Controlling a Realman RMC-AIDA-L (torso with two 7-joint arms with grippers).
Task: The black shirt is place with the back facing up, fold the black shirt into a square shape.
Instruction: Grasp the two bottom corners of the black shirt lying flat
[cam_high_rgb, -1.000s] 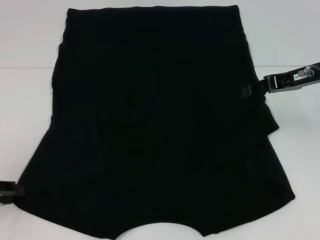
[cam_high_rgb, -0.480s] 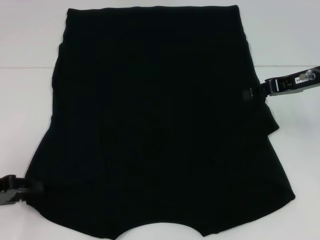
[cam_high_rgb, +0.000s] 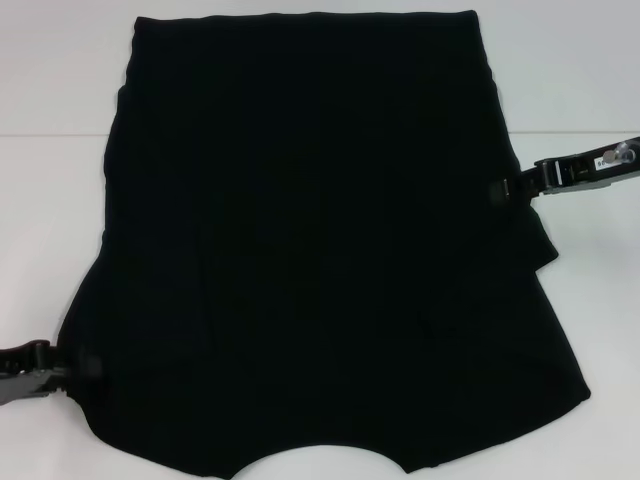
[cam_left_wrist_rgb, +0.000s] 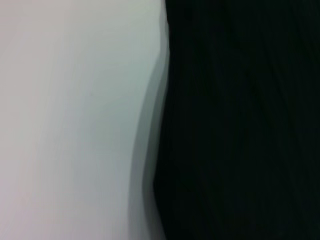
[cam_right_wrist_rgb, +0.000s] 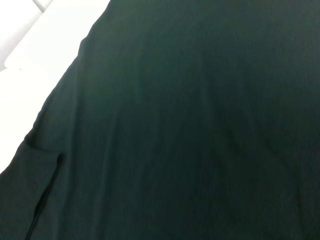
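On the white table (cam_high_rgb: 60, 80), the black shirt (cam_high_rgb: 310, 240) lies spread flat and fills most of the head view. Plain dark cloth faces up; no lettering shows. Its straight far edge runs across the top of the view, narrower than the near part, which flares outward. The near edge shows a shallow curved notch at its middle. A small flap of cloth juts out on the shirt's right side, just past the midpoint.

Left gripper (cam_high_rgb: 75, 368): at the shirt's near left corner, low to the table, its tip reaching onto the cloth edge. Cannot tell whether its fingers are parted or closed; black on black hides them. The left wrist view shows only the shirt edge (cam_left_wrist_rgb: 240, 120) against the pale table (cam_left_wrist_rgb: 75, 120), with a soft shadow along the border.

Right gripper (cam_high_rgb: 505, 189): at the shirt's right edge, about midway along it, just above the jutting flap. Its tip meets the cloth. Finger state cannot be told here either. The right wrist view is nearly filled by the shirt (cam_right_wrist_rgb: 190, 125), with a fold line near one corner and a strip of table (cam_right_wrist_rgb: 30, 50) beyond the cloth's slanted edge.
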